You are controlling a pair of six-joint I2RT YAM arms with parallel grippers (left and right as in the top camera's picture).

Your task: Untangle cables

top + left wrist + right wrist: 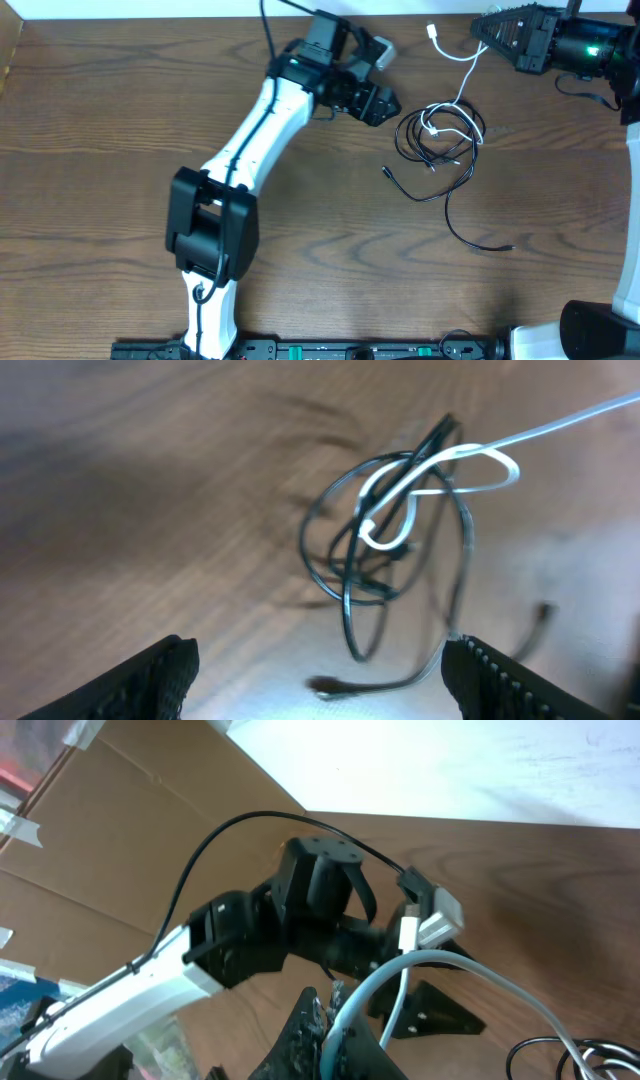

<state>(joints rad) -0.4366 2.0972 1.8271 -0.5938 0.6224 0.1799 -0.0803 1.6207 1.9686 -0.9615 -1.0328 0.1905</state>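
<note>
Cables point(440, 135) are bunched in a loose tangle on the table point(120, 120), right of centre and just past the left gripper point(390, 104). That one's wide open, fingers point(150, 680) far apart with nothing between them. It's aimed at the tangle but not touching it.

Right gripper point(482, 30) is clamped tight on the white cable point(468, 78), close to its plug point(432, 32) end. From there the white one runs long and fairly straight down the overhead view into the tangle, where it loops through the black cables point(422, 145).

One black tail point(505, 247) trails out toward the near right, tip pointing right. Another short black end point(388, 171) sticks out on the tangle's left side.
</note>
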